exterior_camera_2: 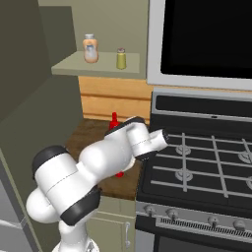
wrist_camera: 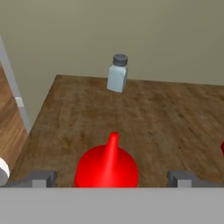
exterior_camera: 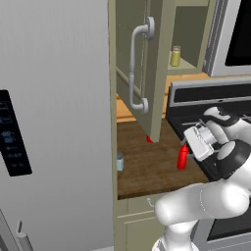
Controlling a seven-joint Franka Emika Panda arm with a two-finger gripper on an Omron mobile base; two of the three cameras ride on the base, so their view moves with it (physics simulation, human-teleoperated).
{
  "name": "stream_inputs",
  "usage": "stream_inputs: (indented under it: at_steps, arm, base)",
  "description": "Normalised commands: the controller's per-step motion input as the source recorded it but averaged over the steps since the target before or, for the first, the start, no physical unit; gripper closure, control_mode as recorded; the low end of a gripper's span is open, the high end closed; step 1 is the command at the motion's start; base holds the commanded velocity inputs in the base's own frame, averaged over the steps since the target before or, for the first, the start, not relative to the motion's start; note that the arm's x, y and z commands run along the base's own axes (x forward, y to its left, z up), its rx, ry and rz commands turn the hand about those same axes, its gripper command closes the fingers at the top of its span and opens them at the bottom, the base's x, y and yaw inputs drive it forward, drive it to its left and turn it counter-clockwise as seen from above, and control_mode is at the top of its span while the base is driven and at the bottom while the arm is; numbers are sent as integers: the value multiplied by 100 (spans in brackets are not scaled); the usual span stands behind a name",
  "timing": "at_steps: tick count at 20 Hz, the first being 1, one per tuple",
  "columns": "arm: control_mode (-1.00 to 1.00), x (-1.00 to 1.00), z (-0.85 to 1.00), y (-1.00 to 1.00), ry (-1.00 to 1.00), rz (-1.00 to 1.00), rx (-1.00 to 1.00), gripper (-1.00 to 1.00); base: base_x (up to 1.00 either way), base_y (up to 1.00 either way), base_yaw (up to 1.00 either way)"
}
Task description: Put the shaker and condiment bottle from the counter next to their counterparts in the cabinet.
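The slim bright red squeeze bottle with a tapered nozzle (wrist_camera: 107, 165) stands upright on the dark brown wood-grain worktop (wrist_camera: 144, 118), and in the hand view it sits between the two small dark fingertips of the white arm's two-finger gripper (wrist_camera: 111, 178), whose jaws are spread wide to either side of the bottle's shoulders with clear gaps, touching nothing. In the left base view the same red bottle (exterior_camera: 182, 157) stands near the front right part of the worktop (exterior_camera: 147, 166), just beside the black stove (exterior_camera: 196, 110), with the gripper (exterior_camera: 192, 145) close against its upper right. The small squat pale blue-grey translucent jar with a darker grey cap (wrist_camera: 117, 73) stands upright well apart from the bottle, at the far edge of the worktop against the plain beige wall in the hand view; in the left base view this jar (exterior_camera: 120, 161) sits at the worktop's left edge beside the tall grey fridge (exterior_camera: 54, 122). Above, the beige-olive wall cabinet (exterior_camera: 188, 34) hangs open, its flat door with the long curved pale grey bar handle (exterior_camera: 136, 68) swung out toward the camera. On the cabinet shelf (exterior_camera_2: 98, 66) a small yellow-green jar with a grey cap (exterior_camera_2: 121, 58) stands upright, and just to its left in the right base view stands a taller peach-orange bottle with a pale lid (exterior_camera_2: 89, 48).
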Motion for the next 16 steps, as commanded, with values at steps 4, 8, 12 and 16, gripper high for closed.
stream_inputs:
  at_steps: [4, 8, 12, 16]
  arm:
    - [-100, 0, -12, 6, 0, 0, 0, -100]
    - [-100, 0, -16, 7, 0, 0, 0, 100]
    - [-100, 0, -5, 3, 0, 0, 0, 100]
    - [-100, 0, 5, 8, 0, 0, 0, 100]
  base:
    - [0, 0, 0]
    - [0, 0, 0]
    - [0, 0, 0]
    - [0, 0, 0]
